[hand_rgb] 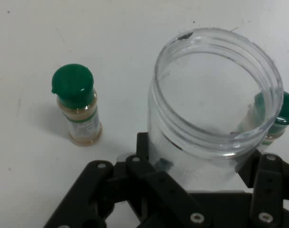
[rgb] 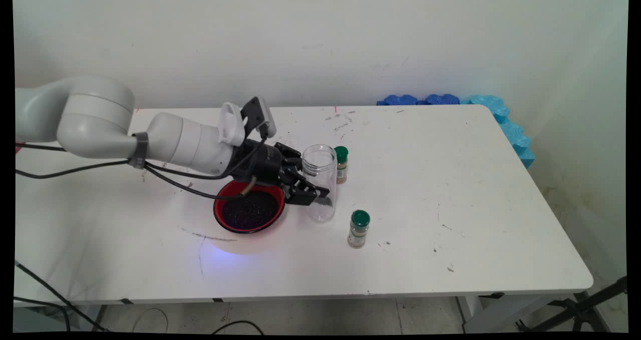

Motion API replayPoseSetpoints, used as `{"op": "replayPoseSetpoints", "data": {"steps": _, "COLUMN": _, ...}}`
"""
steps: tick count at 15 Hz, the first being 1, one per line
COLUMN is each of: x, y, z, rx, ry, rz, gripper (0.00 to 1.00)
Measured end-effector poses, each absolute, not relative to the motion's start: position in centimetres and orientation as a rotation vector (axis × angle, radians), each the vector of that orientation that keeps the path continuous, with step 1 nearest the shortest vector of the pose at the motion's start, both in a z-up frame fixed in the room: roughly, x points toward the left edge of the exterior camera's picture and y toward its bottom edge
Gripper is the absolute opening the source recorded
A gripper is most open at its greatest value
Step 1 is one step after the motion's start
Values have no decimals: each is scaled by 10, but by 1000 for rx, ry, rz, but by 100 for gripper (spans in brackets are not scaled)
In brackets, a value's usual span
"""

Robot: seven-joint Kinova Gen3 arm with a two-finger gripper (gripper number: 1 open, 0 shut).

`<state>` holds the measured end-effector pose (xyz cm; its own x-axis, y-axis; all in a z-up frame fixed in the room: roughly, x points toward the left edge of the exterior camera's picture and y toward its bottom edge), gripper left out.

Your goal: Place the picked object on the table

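- Tabletop [rgb: 450, 190]: white, scuffed and speckled; it carries every item listed below.
- Blue foam pieces [rgb: 506, 124]: well apart from the tool, along the tabletop's far right edge against the wall.
- Red bowl [rgb: 249, 210]: filled with dark grains, it sits directly below and behind the tool's linkage.
- Clear plastic jar [hand_rgb: 215, 109]: upright, open-mouthed and empty, it stands between the tool's two fingers.
- Tool [rgb: 313, 196]: black, two-fingered, reaching in at a downward slant from the left. Its fingers are closed against opposite sides of the jar's lower body, gripping it.
- Far spice bottle [rgb: 341, 164]: green cap, pale powder; it stands just beyond the jar, on the side away from the tool.
- Near spice bottle [rgb: 358, 228]: green cap, same pale contents; it stands upright near the jar, apart from the tool.
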<state>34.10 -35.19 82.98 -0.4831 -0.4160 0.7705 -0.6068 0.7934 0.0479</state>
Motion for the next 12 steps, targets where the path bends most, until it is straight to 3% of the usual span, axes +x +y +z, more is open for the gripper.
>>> {"op": "replayPoseSetpoints", "data": {"steps": 8, "x": 336, "y": -356, "z": 811, "rx": 766, "ry": -2138, "rz": 306, "gripper": 0}}
{"op": "replayPoseSetpoints", "data": {"steps": 9, "x": 336, "y": -357, "z": 809, "rx": 768, "ry": -2135, "rz": 308, "gripper": 100}}
{"op": "replayPoseSetpoints", "data": {"steps": 12, "x": 335, "y": -358, "z": 807, "rx": 773, "ry": -2129, "rz": 310, "gripper": 100}}
